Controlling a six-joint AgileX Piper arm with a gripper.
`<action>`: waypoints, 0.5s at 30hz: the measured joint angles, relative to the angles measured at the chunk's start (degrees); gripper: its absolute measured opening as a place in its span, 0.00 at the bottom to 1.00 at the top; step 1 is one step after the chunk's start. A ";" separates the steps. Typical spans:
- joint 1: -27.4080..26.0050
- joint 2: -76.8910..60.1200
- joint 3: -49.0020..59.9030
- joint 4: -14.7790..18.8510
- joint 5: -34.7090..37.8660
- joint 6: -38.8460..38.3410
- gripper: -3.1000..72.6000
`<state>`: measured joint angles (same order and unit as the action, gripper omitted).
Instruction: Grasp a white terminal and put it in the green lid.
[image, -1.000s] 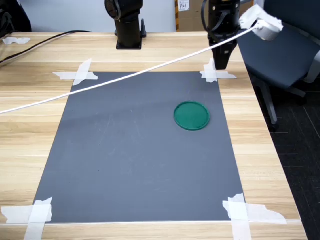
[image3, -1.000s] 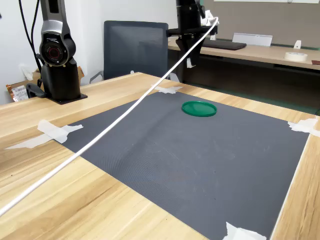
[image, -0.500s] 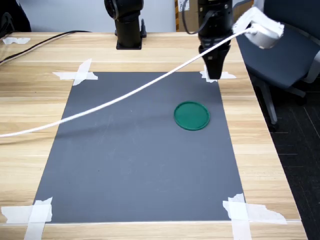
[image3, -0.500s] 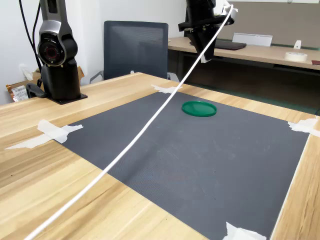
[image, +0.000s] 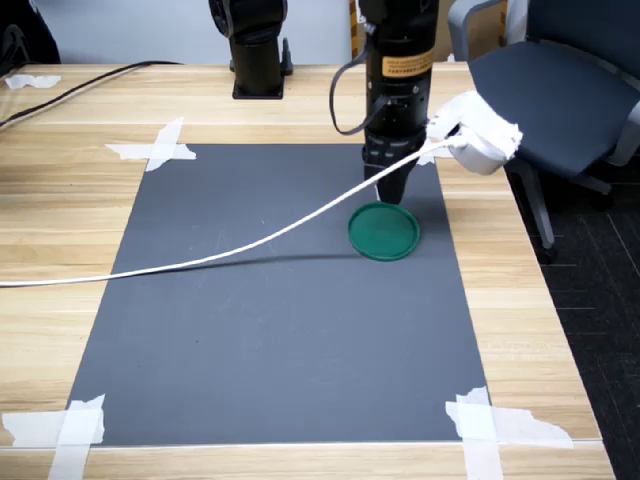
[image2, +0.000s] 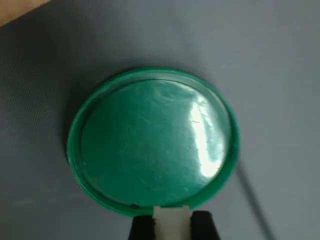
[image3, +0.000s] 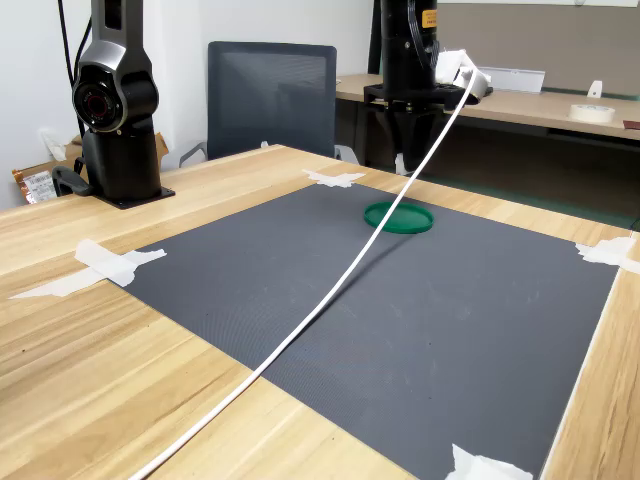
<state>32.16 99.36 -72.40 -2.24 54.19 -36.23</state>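
A white cable (image: 200, 262) is trailing across the dark mat (image: 250, 340) from the first exterior view's left edge, rising toward the arm (image: 400, 70). The mat is lying on the wooden tabletop (image: 60, 200), taped down at its corners with white tape (image: 155, 148). Right of the mat's centre in the first exterior view, the green lid (image: 383, 232) is lying flat on the mat. The hand (image: 391, 195) is hanging point-down just above the lid's far rim. In the wrist view, the hand (image2: 171, 226) is clamping the white terminal (image2: 171, 222) between its two dark fingers (image2: 141, 227), right at the edge of the green lid (image2: 150, 142). A dark office chair (image: 560, 90) is standing beyond the tabletop's right side.
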 joint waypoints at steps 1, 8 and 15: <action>0.00 0.54 -0.43 0.04 0.44 0.00 0.15; 0.00 4.34 -4.73 0.27 3.29 0.00 0.15; 0.00 5.64 -5.66 0.27 4.33 0.00 0.15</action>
<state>32.16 105.01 -78.07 -1.97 58.53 -36.23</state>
